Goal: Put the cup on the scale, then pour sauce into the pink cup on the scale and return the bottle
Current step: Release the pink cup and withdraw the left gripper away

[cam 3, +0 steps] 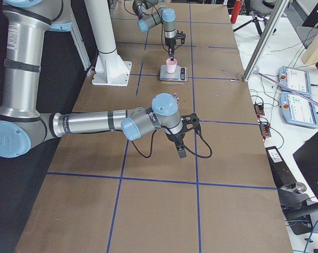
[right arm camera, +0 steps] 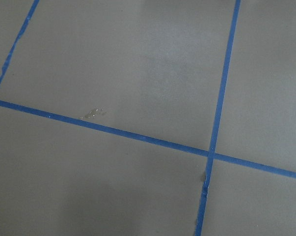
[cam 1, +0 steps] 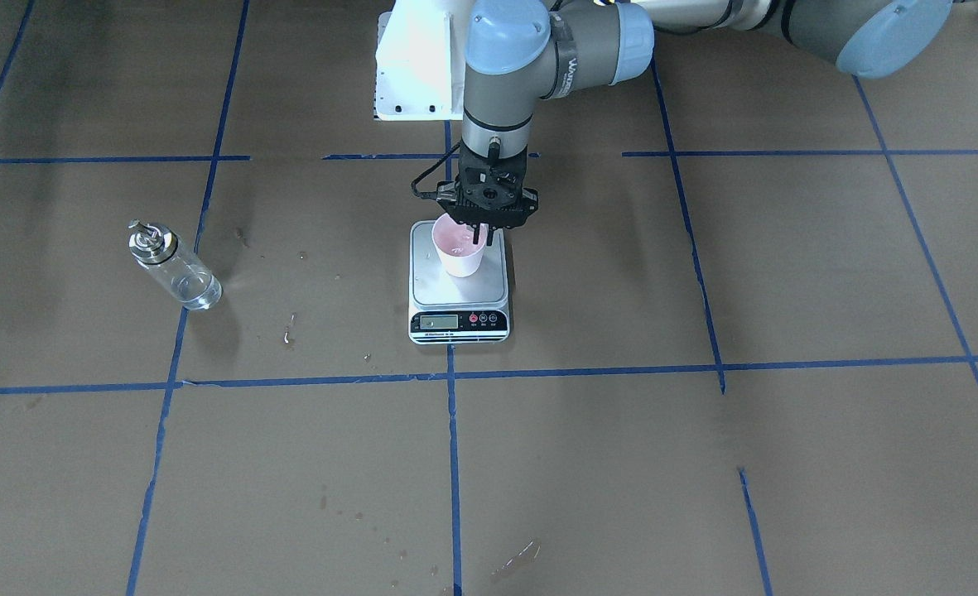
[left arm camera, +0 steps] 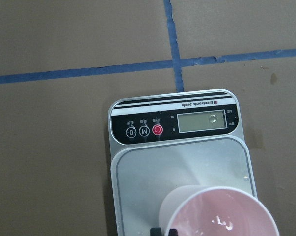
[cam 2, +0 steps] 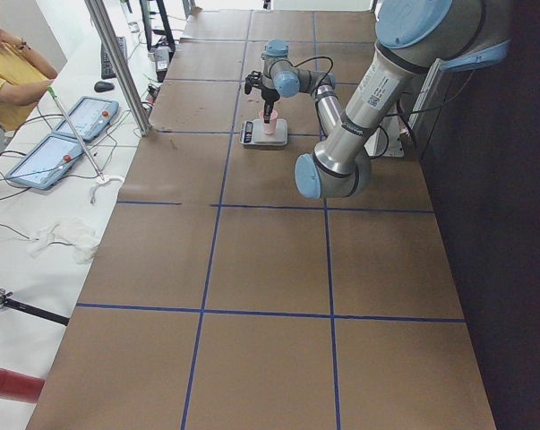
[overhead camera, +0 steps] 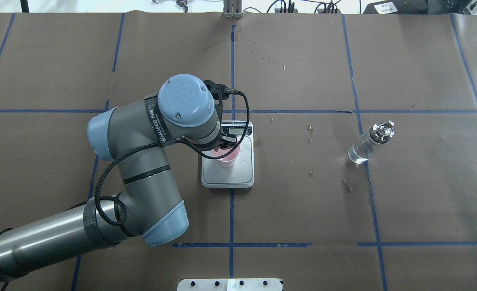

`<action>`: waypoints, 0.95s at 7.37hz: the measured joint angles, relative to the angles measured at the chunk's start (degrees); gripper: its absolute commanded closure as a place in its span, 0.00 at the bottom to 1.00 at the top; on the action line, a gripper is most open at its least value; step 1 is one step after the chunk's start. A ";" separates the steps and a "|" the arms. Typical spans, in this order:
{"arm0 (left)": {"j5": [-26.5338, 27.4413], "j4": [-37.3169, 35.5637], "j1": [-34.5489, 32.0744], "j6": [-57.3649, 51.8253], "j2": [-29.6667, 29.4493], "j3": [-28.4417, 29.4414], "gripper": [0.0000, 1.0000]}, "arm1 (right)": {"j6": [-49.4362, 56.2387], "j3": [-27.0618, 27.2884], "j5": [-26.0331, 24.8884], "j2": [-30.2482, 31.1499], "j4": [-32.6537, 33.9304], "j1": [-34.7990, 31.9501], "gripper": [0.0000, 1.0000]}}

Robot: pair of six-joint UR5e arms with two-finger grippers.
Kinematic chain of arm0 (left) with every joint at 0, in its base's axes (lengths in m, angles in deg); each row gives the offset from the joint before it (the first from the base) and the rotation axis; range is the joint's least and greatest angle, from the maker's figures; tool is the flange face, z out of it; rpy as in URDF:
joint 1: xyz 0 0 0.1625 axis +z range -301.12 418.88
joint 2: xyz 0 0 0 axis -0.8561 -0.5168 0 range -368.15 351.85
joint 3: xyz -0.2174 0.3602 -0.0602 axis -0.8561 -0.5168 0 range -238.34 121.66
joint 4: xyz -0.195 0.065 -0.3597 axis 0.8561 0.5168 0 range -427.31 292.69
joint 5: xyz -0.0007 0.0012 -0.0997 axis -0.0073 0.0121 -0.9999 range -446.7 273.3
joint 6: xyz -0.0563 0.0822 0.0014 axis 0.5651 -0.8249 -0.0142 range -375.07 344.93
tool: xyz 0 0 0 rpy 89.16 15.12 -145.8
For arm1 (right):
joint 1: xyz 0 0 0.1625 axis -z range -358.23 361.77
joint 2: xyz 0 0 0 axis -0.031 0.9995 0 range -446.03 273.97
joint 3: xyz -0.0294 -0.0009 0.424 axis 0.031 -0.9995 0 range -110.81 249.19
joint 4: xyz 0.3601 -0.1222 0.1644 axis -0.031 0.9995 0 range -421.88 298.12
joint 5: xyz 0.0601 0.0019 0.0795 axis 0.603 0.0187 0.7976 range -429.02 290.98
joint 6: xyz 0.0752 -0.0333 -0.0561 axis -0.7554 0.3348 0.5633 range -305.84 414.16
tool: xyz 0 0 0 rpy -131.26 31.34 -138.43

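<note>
**Cup on scale, bottle aside**

You'll find the pale pink cup (cam 1: 460, 248) upright on the scale (cam 1: 459, 285), on its steel platform. The clear, metal-capped bottle (cam 1: 175, 267) stands well off to the scale's side, with the sauce (cam 1: 196, 291) low inside.

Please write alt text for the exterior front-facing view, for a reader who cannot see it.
The left gripper hangs at the rim of a small pale pink paper cup standing on a flat steel digital kitchen scale on the brown table. A clear glass bottle with a metal cap stands apart, on the view's left.
</note>
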 measured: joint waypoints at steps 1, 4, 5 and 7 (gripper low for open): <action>0.05 -0.05 -0.03 -1.27 0.11 -0.17 0.00 | -0.04 0.00 0.02 0.01 0.00 0.01 0.00; 0.03 -0.66 -3.79 -11.96 5.43 -6.61 0.00 | -1.64 0.60 1.38 0.01 0.02 0.10 0.00; -0.26 -0.86 -6.93 -17.98 10.23 -11.93 0.00 | -3.95 1.64 2.68 0.00 0.08 0.52 0.00; -3.57 -0.93 -17.20 -34.60 20.67 -19.47 0.00 | -12.53 5.76 4.31 0.03 0.18 4.09 0.00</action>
